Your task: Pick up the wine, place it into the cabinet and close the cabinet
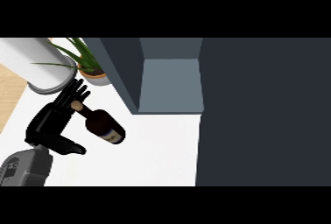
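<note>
Your left hand (pixel 53 119) lies flat, fingers straight, beside the wine bottle (pixel 103 124). The bottle stands upright near the open cabinet (pixel 169 83).

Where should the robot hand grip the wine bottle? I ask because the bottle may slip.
Probably around the wide dark body of the wine bottle, just above the label, not the thin neck. The bottle stands upright to the right of the left robot hand, which is open beside it, so coming in from the left side looks simplest. The cabinet stands open to the right.
</note>
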